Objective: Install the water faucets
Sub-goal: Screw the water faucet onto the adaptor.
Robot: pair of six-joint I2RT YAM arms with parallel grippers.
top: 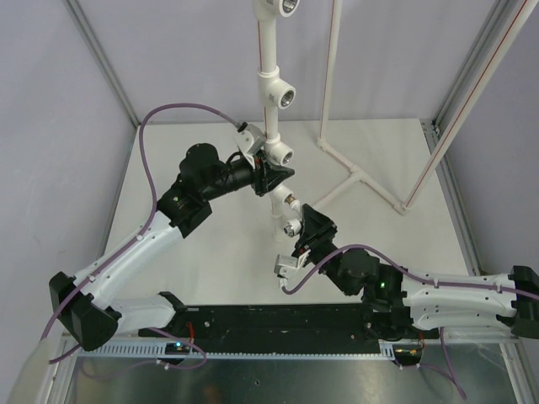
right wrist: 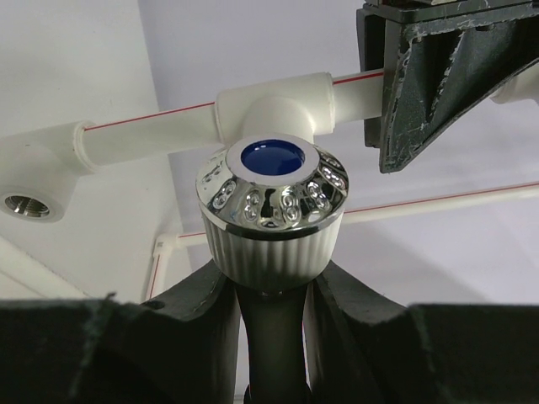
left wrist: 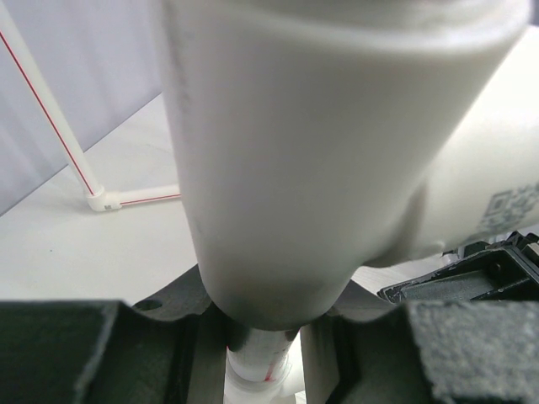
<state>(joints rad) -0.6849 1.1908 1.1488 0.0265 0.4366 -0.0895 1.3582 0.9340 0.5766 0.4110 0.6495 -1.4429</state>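
I see a white ribbed plastic faucet (right wrist: 271, 220) with blue-centred dimpled chrome cap, and a red-striped white pipe (right wrist: 152, 139)

Right wrist view: shows only the knob cap of the water faucet (right wrist: 271, 198); hides body, spout and threaded end between the fingers (right wrist: 168, 337) of the right gripper (right wrist: 271, 290), cropped at the bottom edge. Cuts the left gripper (right wrist: 408, 93) at the top edge, a tee socket (right wrist: 29, 202) at the left. Left wrist view: blurs the pipe frame (left wrist: 320, 168), crops it top and right, conceals its contact with the fingers (left wrist: 59, 353) below. Top view: too small to tell whether faucet end and socket touch; loses the frame's top beyond the upper edge.
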